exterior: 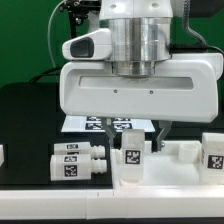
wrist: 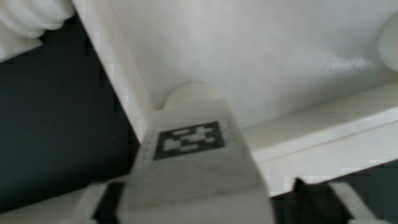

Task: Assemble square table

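The jaws are closing on the upright leg point(exterior: 131, 150) right above the square table slab point(wrist: 267, 60), so a skewed or shallow pinch could let the chunky leg tilt, miss the slab's corner hole and topple across the slab.
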You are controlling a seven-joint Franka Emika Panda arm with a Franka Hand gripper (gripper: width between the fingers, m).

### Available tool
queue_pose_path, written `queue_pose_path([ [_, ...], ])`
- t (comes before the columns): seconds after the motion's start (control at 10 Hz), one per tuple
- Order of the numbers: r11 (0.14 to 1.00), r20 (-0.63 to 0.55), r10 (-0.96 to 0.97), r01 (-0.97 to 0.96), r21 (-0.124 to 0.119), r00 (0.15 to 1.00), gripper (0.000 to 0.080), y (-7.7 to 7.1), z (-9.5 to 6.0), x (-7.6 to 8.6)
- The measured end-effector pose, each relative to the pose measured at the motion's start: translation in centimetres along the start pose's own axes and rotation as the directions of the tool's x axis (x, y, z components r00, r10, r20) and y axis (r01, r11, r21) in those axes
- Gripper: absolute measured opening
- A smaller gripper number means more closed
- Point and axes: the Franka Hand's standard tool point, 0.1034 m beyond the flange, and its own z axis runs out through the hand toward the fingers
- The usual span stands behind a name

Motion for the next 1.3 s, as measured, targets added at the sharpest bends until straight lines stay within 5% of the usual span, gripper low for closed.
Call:
queue_pose_path([
  [0.3,0.966,-0.003,0.258,-0.258,-0.005,0.966,0.0285,0.18,0.12,0.08],
  [0.6,0.829,0.005,0.560,-0.560,0.009,0.829,0.0285,0.44,0.18,0.23],
  [0.7,0.691,0.034,0.722,-0.722,0.026,0.691,0.0285,0.64,0.17,0.30],
  [0.8,0.554,0.044,0.831,-0.832,0.018,0.555,0.0285,0.54,0.21,0.22],
  [1.0,0.386,0.050,0.921,-0.922,0.019,0.387,0.0285,0.44,0.27,0.13],
  [1.2,0.412,0.049,0.910,-0.911,0.019,0.412,0.0285,0.46,0.32,0.11],
  [1.3,0.459,0.044,0.887,-0.888,0.018,0.459,0.0459,0.39,0.31,0.04],
])
